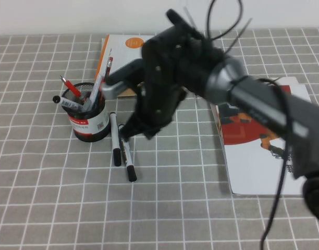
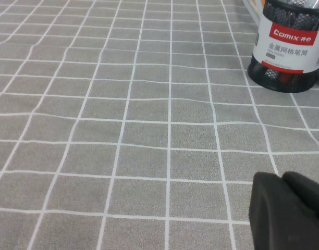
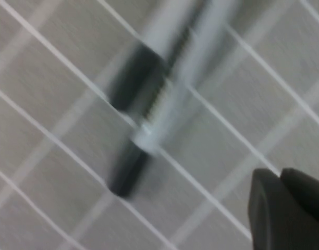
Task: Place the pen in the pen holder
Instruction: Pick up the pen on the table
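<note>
Two white markers with black caps lie side by side on the checked cloth just right of the pen holder point(image 1: 89, 123): one pen point(image 1: 115, 138) nearer the cup, the other point(image 1: 127, 158) beside it. The holder is a black mesh cup with a red-and-white label and has several pens standing in it. My right gripper point(image 1: 132, 130) hangs just above the markers' upper ends, shut and empty. In the right wrist view the markers point(image 3: 164, 117) show blurred, with the shut right gripper point(image 3: 279, 177) apart from them. My left gripper point(image 2: 282, 178) is shut, low over the cloth, with the holder point(image 2: 290, 49) some way off.
An orange-and-white book point(image 1: 123, 44) lies behind the holder, under the right arm. A white booklet with a red picture point(image 1: 264, 135) lies at the right. The right arm spans the table's middle, with cables above it.
</note>
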Controlling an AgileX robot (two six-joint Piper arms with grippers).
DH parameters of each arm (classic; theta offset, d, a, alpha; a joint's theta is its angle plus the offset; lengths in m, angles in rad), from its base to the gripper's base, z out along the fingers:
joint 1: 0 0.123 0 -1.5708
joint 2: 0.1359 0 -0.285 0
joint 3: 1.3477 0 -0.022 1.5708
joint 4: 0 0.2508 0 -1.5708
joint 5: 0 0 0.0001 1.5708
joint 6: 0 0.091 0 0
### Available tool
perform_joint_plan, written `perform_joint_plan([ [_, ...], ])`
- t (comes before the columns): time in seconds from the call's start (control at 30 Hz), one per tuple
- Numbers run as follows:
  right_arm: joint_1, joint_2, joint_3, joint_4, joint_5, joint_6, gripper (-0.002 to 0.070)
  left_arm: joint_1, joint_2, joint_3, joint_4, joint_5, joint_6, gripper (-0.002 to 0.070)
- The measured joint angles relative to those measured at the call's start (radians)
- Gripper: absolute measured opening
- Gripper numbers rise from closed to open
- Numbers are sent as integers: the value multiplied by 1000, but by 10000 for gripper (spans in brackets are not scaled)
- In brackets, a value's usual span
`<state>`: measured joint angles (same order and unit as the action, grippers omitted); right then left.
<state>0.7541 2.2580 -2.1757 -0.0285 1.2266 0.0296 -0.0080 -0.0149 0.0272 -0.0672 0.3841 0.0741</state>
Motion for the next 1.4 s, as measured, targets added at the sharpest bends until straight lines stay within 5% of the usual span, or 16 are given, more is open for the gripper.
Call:
perform_joint_plan([
  [0.23, 51, 72, -100, 29, 5, -47, 27, 0, 0, 0, 0, 0, 0, -3],
  [0.5, 58, 111, -102, 21, 7, -51, 303, 0, 0, 0, 0, 0, 0, -3],
  [1.2, 58, 193, -102, 29, -71, 48, 248, 0, 0, 0, 0, 0, 0, -3],
  [1.4, 58, 196, -116, 18, -50, 105, 93, 0, 0, 0, 0, 0, 0, -3],
])
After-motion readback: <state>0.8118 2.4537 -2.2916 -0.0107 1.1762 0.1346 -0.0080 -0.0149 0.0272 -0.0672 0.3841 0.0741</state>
